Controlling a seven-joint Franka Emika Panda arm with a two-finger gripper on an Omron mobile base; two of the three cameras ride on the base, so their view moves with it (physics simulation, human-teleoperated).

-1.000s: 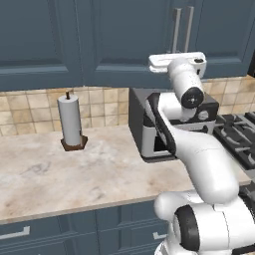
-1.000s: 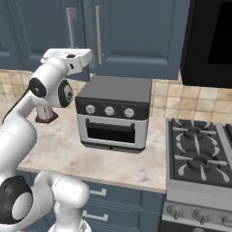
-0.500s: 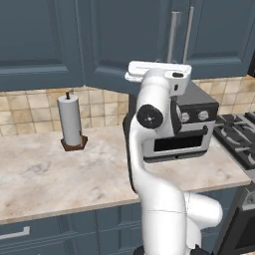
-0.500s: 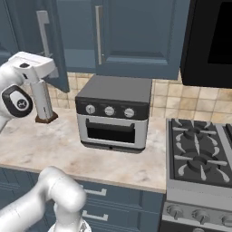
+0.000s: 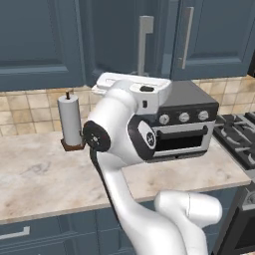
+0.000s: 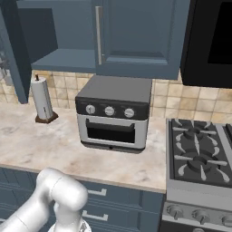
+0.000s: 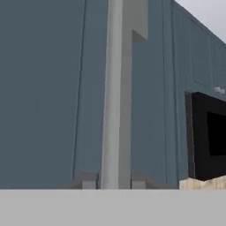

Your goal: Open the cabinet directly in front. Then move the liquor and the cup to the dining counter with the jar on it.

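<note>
A: The cabinet (image 6: 97,36) is seen with its left door (image 6: 11,50) swung out and 1 bar handle (image 7: 112,95) close ahead of the gripper; finger spread cannot be told.

B: Risk judged: the arm could be struck against the open door. No bottle, cup or readable writing is seen.

The cabinet (image 6: 68,36) left door has swung farther open with the gripper.

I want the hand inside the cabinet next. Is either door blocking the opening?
Yes. The left door is swung open, but the right door is shut over its half. The hand faces the open door's handle.
</note>
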